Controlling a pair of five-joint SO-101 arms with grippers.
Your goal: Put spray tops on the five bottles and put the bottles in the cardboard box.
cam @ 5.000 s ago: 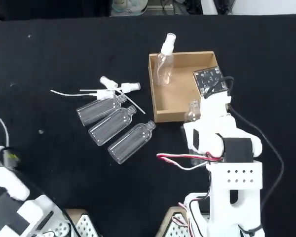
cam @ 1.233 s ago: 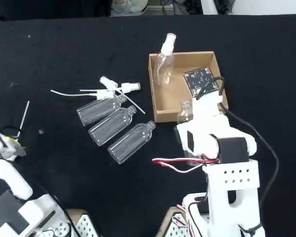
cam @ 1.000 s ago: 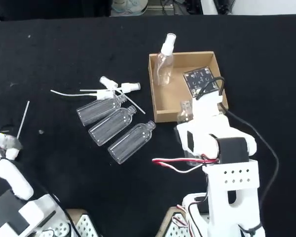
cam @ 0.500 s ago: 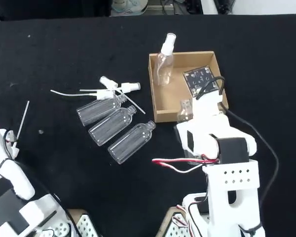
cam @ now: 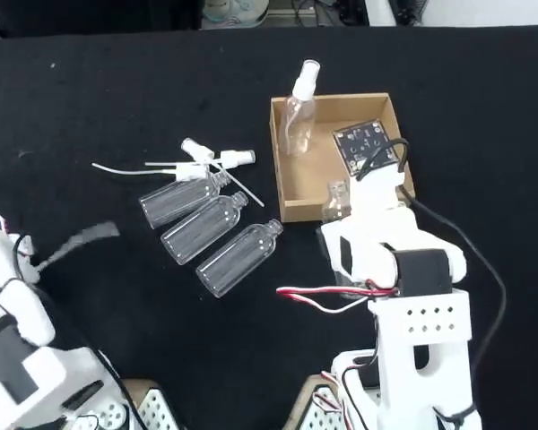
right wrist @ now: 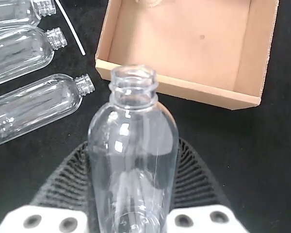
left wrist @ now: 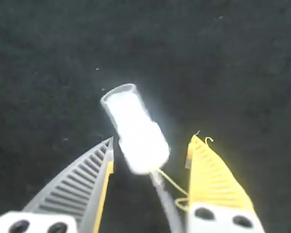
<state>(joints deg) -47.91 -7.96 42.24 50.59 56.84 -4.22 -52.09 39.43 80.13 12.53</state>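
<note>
The right gripper (right wrist: pixel 133 162) pinches an upright uncapped bottle (right wrist: pixel 133 126) just on the near side of the cardboard box (cam: pixel 276 161), with 3 lying bottles (cam: pixel 203 228) to its left. At the scene's near left, the open left gripper (left wrist: pixel 150 155) has a spray top (left wrist: pixel 136 128) between its jaws.

Glossy clear plastic bottle (right wrist: pixel 133 145), matt cardboard box (right wrist: pixel 184 48)
</note>
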